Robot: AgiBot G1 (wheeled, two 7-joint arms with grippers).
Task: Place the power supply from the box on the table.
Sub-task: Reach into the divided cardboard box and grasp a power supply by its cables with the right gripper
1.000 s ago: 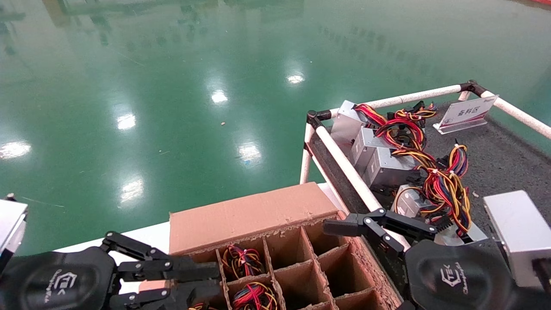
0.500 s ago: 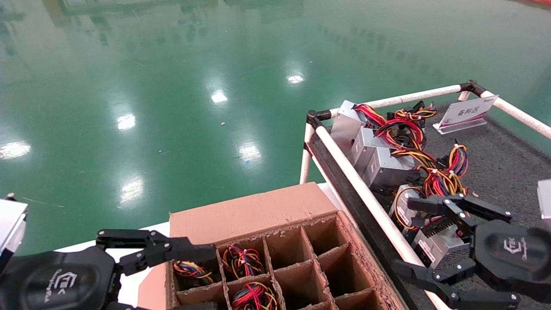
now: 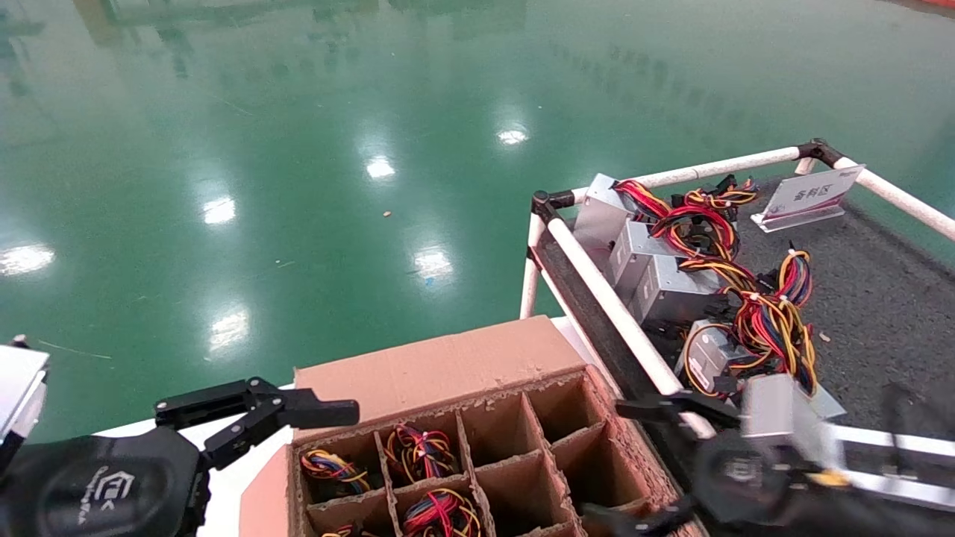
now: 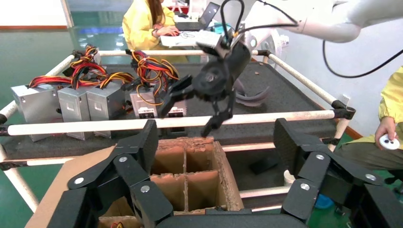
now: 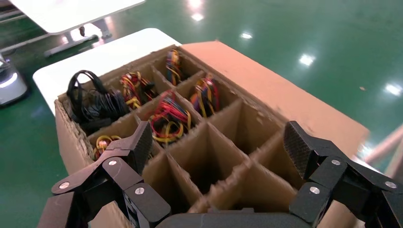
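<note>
Right gripper (image 3: 656,462) blurred over box (image 3: 448,373), fingers apart; left gripper (image 3: 298,447) cropped, likewise spread

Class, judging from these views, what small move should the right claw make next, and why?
Probably lower the open, empty right claw into a wire-filled cell of the brown cardboard divider box: it sits above empty cells, while the red-and-yellow wire bundle lies just beyond.
</note>
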